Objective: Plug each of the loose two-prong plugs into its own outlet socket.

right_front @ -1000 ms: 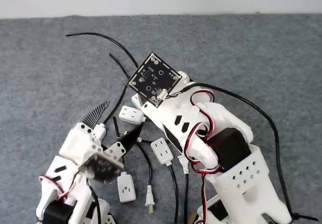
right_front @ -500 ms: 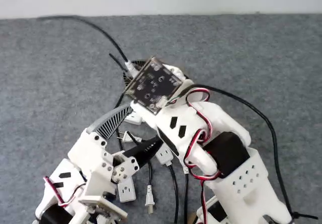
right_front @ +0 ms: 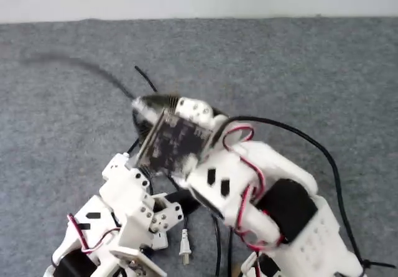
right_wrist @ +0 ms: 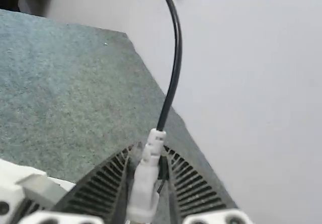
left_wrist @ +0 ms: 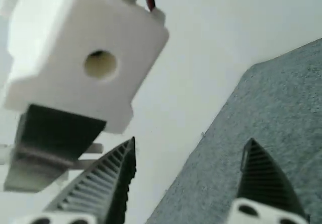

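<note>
While both white arms crowded the near half of the grey-carpeted desk (right_front: 298, 71), the right tool (right_wrist: 150, 153) was closed narrowly on a white plug (right_wrist: 143, 189), its two ribbed black fingers (right_wrist: 108, 183) pressing the plug body from either side. From the top of that plug a black cord (right_wrist: 174, 58) rose and curved away in front of a pale wall (right_wrist: 261, 83). Seen from above, the right tool (right_front: 149, 106) appeared blurred near the middle of the desk, just beyond a dark circuit board (right_front: 171, 143) mounted on its arm, and the cord (right_front: 81, 65) showed as a faint smear running toward the far left. The left tool (left_wrist: 191, 142) gaped wide with nothing between its ribbed fingers (left_wrist: 113, 183), facing the line where the desk met the wall, with a white block (left_wrist: 85, 58) of the other arm close in front of it. A second plug (right_front: 185, 244), its two prongs showing, lay loose on the desk near the front edge, between the bases of the two arms.
</note>
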You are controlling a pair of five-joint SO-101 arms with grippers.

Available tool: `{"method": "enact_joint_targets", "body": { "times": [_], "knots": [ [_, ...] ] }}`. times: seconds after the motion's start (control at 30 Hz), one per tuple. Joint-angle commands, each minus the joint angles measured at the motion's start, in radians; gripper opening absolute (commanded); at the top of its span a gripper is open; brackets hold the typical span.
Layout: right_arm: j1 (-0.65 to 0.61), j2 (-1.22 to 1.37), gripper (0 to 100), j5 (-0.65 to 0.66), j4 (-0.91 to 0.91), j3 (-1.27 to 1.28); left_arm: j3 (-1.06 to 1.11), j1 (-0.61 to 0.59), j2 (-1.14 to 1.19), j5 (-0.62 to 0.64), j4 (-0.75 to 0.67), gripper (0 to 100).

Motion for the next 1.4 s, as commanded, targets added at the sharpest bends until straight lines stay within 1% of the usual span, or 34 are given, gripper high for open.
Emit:
{"method": "enact_joint_targets", "body": {
  "times": [0.0,0.13,0.3,0.53,0.7,1.07,1.2,1.3,1.37],
  "knots": [
    [-0.012,-0.012,0.8,0.023,0.045,-0.08,-0.013,0.014,0.012,-0.025,-0.034,32],
    [-0.007,-0.013,0.8,0.029,0.102,-0.078,-0.007,0.012,0.012,-0.049,-0.031,32],
    [-0.007,-0.019,0.8,0.031,0.13,-0.078,-0.005,0.008,0.012,-0.051,-0.029,28],
    [0.039,-0.022,0.8,0.029,0.131,-0.078,0.013,-0.12,0.012,-0.044,-0.032,28],
    [0.044,-0.024,0.8,0.029,0.176,-0.081,0.053,-0.153,0.012,-0.044,-0.032,28],
    [0.051,-0.024,0.8,0.026,0.182,-0.077,0.065,-0.157,0.012,-0.044,-0.028,28],
    [0.107,-0.018,0.8,0.025,0.176,-0.077,0.088,-0.157,0.012,-0.044,-0.032,28],
    [0.183,-0.01,0.8,0.021,0.179,-0.074,0.088,-0.157,0.012,-0.044,-0.032,28],
    [0.231,-0.01,0.9,-0.023,0.17,-0.041,0.099,-0.158,0.012,-0.044,-0.034,28]
  ]
}}
